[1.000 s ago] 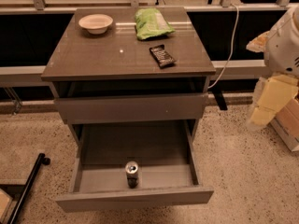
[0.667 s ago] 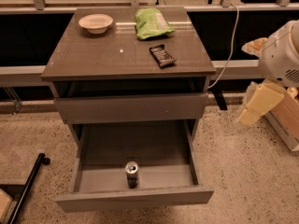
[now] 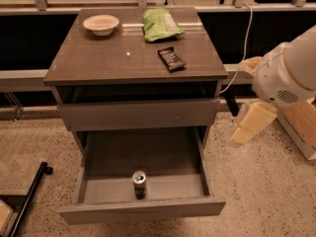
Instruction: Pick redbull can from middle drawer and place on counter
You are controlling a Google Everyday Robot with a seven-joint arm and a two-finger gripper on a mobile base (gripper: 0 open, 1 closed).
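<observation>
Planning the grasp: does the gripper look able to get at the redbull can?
Probably yes: the middle drawer is open, nothing covers the redbull can, and the gripper hangs off to the drawer's side.

White bowl (image 3: pixel 101 23) at back left; green snack bag (image 3: pixel 161 24) beside it; black snack bar (image 3: pixel 172 59) nearer front; speckled floor (image 3: pixel 266 181) below.

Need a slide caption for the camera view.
Redbull can stands in the open middle drawer; gripper hangs right of it; bowl, green bag, snack bar on the counter.
</observation>
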